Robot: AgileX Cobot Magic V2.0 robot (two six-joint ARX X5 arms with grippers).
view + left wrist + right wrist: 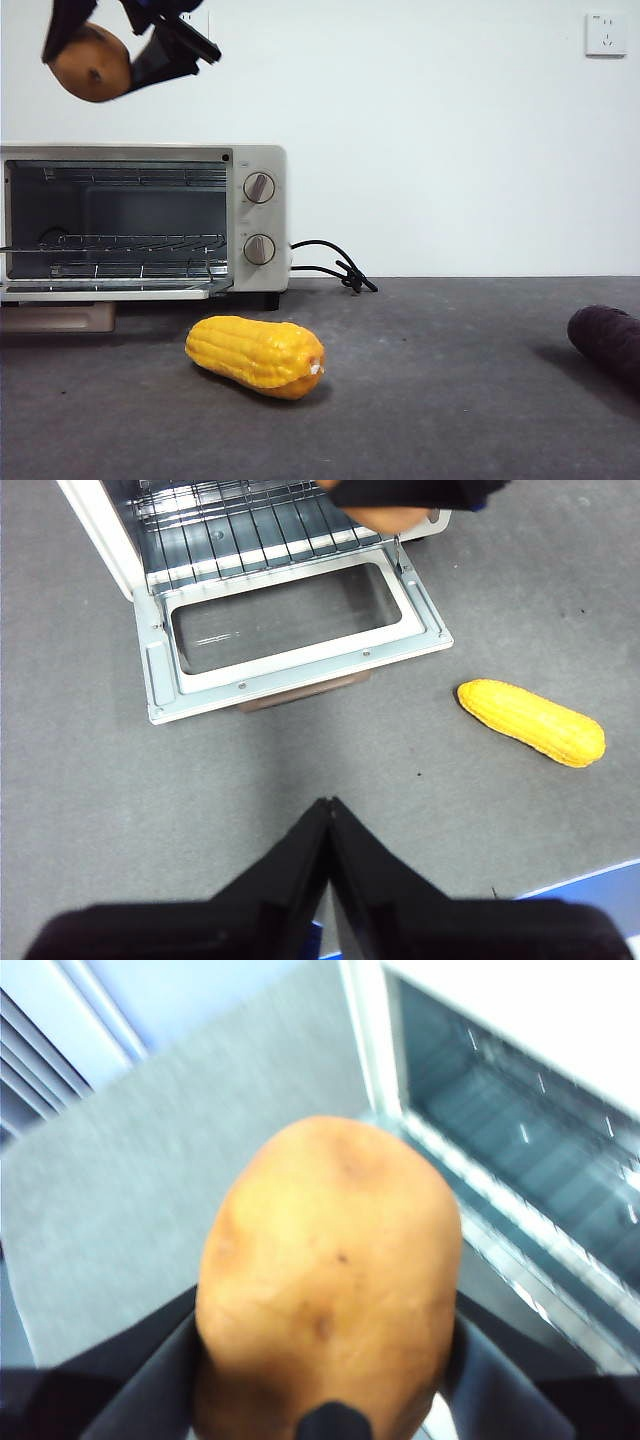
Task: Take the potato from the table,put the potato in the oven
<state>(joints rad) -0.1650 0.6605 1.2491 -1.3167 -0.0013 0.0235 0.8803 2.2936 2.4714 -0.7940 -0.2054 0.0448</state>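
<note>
**A:** What can't you make out from your seat?

**B:** In the front view the right gripper is cut off by the top edge, so you only get its black jaws and a bit of blue above. The oven runs off the left side, and its lowered door shows there only as a thin edge. The purple sweet potato is clipped at the bench's right edge. The right wrist view is blurred, and the potato fills the lower middle of it.

**A:** Where is your potato, then?

**B:** The potato hangs in the air, well above the oven's top and clear of the bench. The right gripper's jaws sit moderately wide, pressed on either side of it; you can see the dark jaws flanking it in the right wrist view.

**A:** And your other arm?

**B:** The left gripper hovers over the bench in front of the open door, jaws pressed together to a point, holding nothing. The corn cob lies on the bench ahead of the oven's knob side, apart from both grippers.
</note>
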